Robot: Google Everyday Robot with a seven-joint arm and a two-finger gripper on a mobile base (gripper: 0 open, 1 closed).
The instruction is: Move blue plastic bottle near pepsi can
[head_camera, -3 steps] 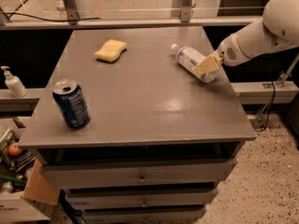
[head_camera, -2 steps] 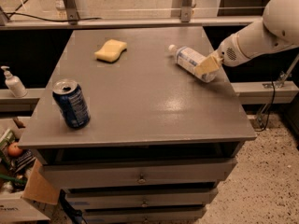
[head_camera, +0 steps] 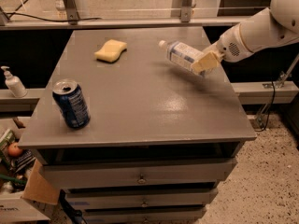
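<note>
The blue plastic bottle [head_camera: 180, 55], clear with a white cap and pale blue-and-white label, is held tilted above the right part of the grey tabletop [head_camera: 140, 97], cap pointing left. My gripper [head_camera: 203, 61] comes in from the right on a white arm and is shut on the bottle's base end. The pepsi can [head_camera: 71, 103], dark blue with a silver top, stands upright near the front left corner of the table, far from the bottle.
A yellow sponge [head_camera: 111, 50] lies at the back left of the table. A white pump dispenser [head_camera: 13, 83] stands on a ledge to the left. A cardboard box with clutter [head_camera: 18, 171] sits on the floor at left. Drawers are below the tabletop.
The bottle, held in my gripper, has lifted off the tabletop and shifted slightly left. The can and sponge have not moved.
</note>
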